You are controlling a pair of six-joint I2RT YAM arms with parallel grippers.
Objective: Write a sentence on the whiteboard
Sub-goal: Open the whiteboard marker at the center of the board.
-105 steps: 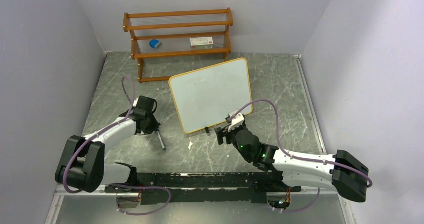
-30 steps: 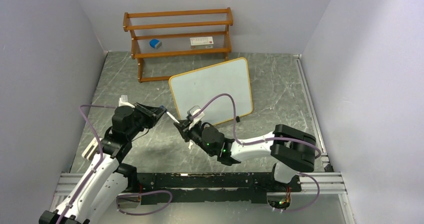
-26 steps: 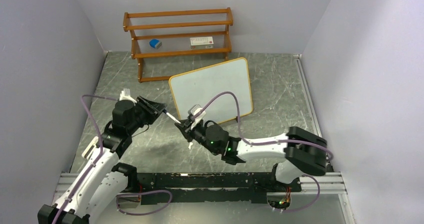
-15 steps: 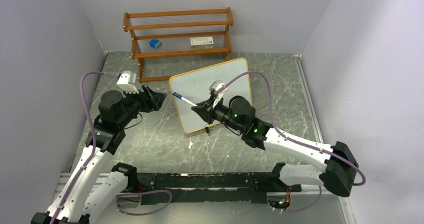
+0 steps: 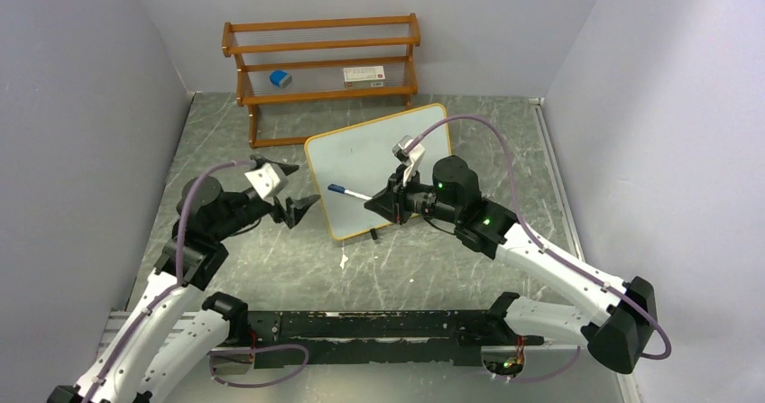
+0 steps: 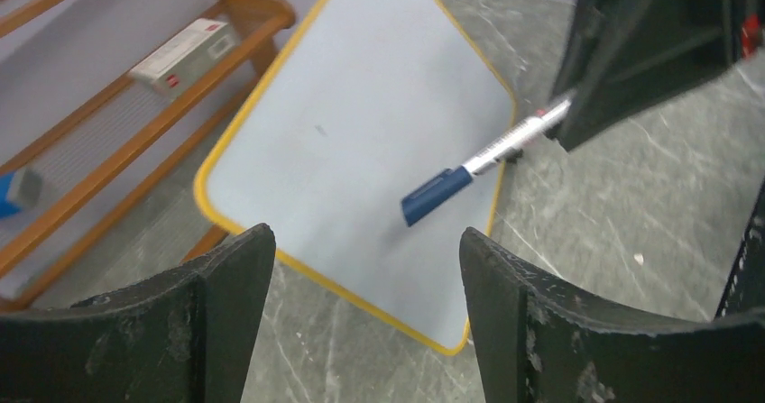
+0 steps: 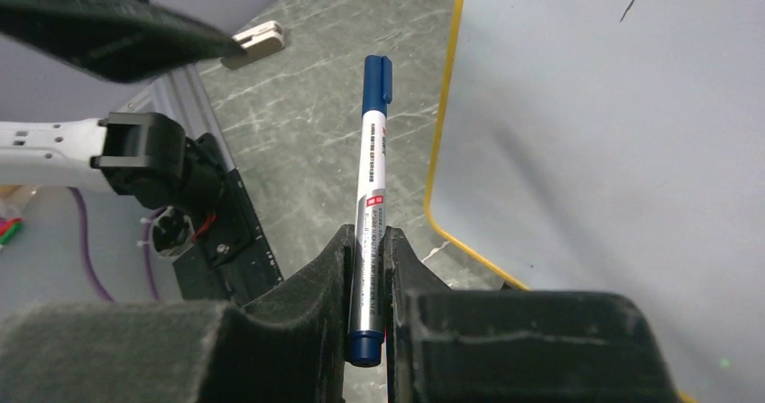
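Apparently uncapping: clamping the marker (image 7: 372,187) in the right pincer (image 7: 365,268) before the whiteboard (image 5: 361,155), holding the left pincer (image 6: 365,236) open just beside it; next, seize the blue cap (image 6: 436,196) and pull.

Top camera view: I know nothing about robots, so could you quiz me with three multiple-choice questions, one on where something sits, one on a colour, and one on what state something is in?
1. Where is the small blue block?
A) on the brown wooden shelf rack
B) on the grey table
C) on the white wall

2. What colour is the cap on the silver marker pen?
A) red
B) blue
C) green

3. How are the left arm's fingers?
A) shut on the pen
B) shut on nothing
C) open and empty

Answers:
1. A, the block rests on one of the rack's shelves.
2. B, the blue cap sticks out beyond the right arm's fingers, which grip the pen.
3. C, a wide gap shows between them with nothing in it.
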